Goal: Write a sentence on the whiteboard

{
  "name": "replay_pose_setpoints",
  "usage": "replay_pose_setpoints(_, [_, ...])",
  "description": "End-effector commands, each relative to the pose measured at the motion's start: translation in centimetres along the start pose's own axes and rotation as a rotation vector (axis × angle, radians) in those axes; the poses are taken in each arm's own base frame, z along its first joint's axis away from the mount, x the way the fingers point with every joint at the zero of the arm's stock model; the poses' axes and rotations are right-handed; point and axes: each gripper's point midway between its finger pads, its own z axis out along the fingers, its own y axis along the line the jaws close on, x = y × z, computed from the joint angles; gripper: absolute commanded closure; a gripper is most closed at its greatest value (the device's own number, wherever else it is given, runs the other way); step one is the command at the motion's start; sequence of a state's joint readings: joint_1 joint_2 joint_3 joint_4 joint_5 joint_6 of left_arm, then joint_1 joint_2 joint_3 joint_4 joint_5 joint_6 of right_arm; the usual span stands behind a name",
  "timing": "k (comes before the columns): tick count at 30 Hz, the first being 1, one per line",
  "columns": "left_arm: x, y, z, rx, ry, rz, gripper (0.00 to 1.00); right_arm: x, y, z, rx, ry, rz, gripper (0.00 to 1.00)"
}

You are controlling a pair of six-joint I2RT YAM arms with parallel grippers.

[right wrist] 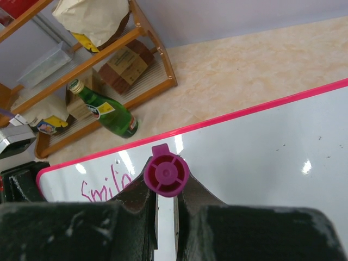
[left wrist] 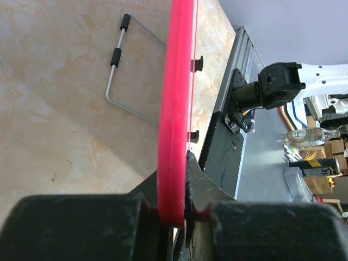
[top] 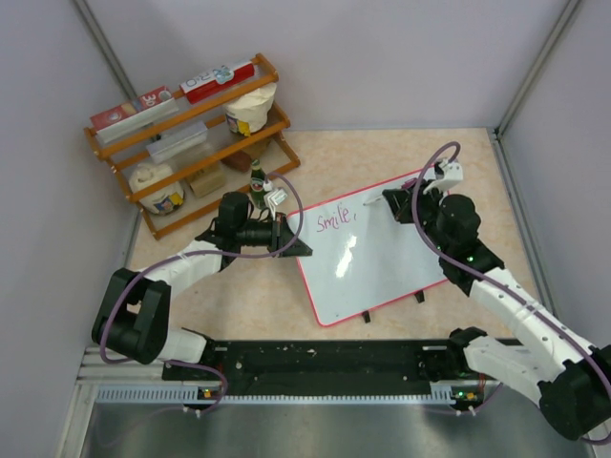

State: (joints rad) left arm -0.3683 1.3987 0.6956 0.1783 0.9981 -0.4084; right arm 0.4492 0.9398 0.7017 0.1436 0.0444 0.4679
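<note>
The whiteboard lies tilted on the table, white with a thin pink frame. Near its upper left corner runs the sentence, pink cursive reading "Smile,". My left gripper is shut on the board's left edge; in the left wrist view the pink frame runs upright between the fingers of the left gripper. My right gripper hovers over the board's top edge, right of the writing. In the right wrist view the right gripper is shut on a magenta marker, seen end-on above the board. The marker's tip is hidden.
A wooden rack with boxes, bags and a container stands at the back left. A green bottle stands just behind the left gripper. A wire stand shows behind the board. Walls close in on three sides.
</note>
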Motion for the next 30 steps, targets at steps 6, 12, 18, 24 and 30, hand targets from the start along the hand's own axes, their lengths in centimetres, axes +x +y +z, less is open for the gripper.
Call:
replay_pose_setpoints(6, [4.8,4.2,0.5,-0.147,0.115,0.079,1.00,-1.1,1.0,0.7,-0.044,-0.025,0.000,1.00])
replay_pose_setpoints(12, [4.9,4.3,0.5,-0.148,0.118,0.076,1.00,-0.2,1.1,0.4,-0.061,0.012,-0.015,1.00])
replay_pose_setpoints(18, [4.9,4.3,0.5,-0.146,0.117,0.074,1.00,0.9,0.4,0.0,-0.041,0.036,-0.020,1.00])
replay_pose_setpoints(24, [5.0,4.3,0.5,-0.147,0.121,0.071,1.00,1.5,-0.7,-0.5,0.005,0.038,-0.021,1.00])
replay_pose_setpoints(30, [4.9,4.3,0.5,-0.148,0.118,0.073,1.00,1.4,-1.5,-0.9,0.040,0.029,-0.029,1.00])
